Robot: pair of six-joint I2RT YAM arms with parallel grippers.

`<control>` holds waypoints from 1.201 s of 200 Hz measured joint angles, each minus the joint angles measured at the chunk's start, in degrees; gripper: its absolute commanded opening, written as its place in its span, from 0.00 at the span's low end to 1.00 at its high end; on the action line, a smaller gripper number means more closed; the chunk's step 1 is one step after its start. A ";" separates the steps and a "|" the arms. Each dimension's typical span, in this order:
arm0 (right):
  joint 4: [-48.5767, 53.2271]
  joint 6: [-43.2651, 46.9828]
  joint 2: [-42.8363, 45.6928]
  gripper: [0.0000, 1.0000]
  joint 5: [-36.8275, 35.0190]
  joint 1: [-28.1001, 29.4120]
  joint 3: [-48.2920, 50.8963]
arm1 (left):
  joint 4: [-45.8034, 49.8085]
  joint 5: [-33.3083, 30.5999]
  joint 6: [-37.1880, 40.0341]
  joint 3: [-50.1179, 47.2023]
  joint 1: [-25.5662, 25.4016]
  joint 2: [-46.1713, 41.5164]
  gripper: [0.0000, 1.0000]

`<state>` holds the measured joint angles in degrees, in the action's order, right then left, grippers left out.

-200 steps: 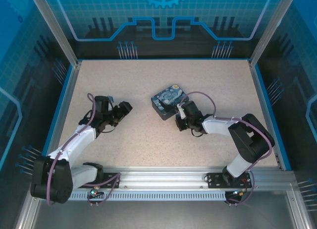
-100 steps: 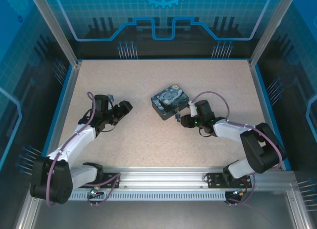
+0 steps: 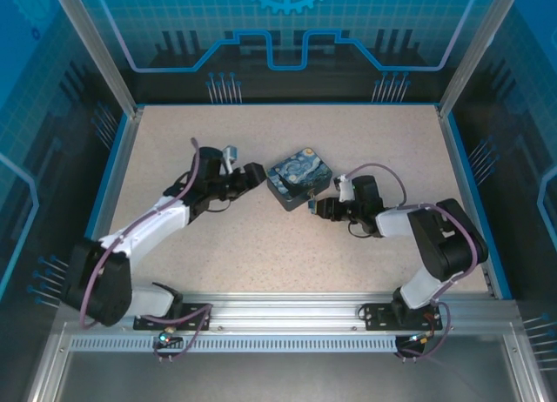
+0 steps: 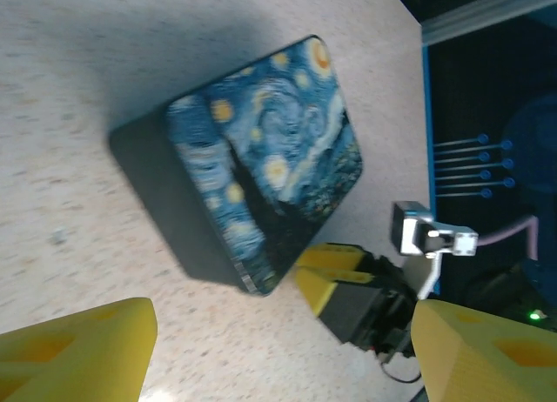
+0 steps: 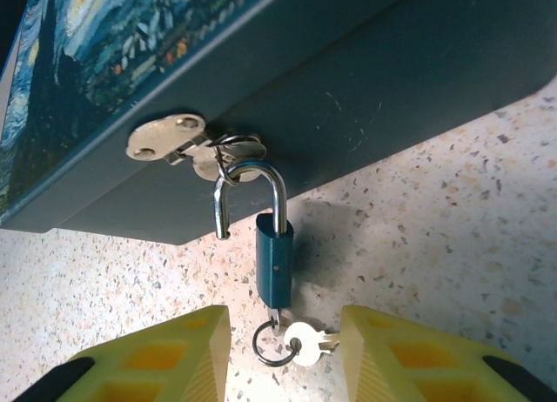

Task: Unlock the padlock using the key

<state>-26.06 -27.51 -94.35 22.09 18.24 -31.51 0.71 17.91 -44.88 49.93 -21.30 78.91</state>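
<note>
The blue-and-yellow swirl-painted box [image 3: 298, 177] lies mid-table. From the silver hasp [image 5: 165, 137] on its dark side wall hangs the padlock [image 5: 274, 263], teal-bodied, its shackle [image 5: 252, 177] sprung with one leg out of the body. The key [image 5: 277, 317] sticks in the lock's underside, carrying a wire ring and a second silvery key [image 5: 305, 343]. My right gripper [image 5: 283, 328] is open, with a yellow finger on each side of the key and touching nothing. My left gripper [image 3: 254, 174] is wide open just left of the box [image 4: 270, 167], holding nothing.
The speckled table [image 3: 261, 245] is ringed by a blue rim and an aluminium frame. In the left wrist view the right gripper's yellow fingers [image 4: 335, 276] sit close to the box's near corner. Free room lies in front of and behind the box.
The left arm has swung right, up to the box's left side. The right wrist has turned and settled at the box's near corner, its jaws now parted.
</note>
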 measured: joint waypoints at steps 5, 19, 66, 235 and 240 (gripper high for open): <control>-0.63 -0.37 -0.39 0.37 0.17 0.00 0.02 | -0.55 0.33 -0.04 1.05 -0.57 1.53 0.78; -2.19 -1.38 -1.33 0.37 0.90 0.02 0.02 | -2.29 1.27 -0.17 3.91 -1.88 5.64 0.78; -5.20 -3.56 -2.91 0.36 1.14 0.13 0.07 | -6.05 3.80 -0.22 12.66 -5.11 17.44 0.78; -8.35 -7.04 -7.26 0.27 0.26 2.01 -2.23 | -11.13 7.04 -3.26 19.69 -6.73 29.90 0.77; -8.41 -7.04 -7.26 0.27 0.24 2.01 -2.19 | -11.13 7.02 -3.26 19.69 -6.73 29.90 0.77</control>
<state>-34.48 -34.54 -101.60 22.33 20.25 -33.69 -10.41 24.93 -48.14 69.63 -28.03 108.81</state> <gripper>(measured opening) 0.273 0.768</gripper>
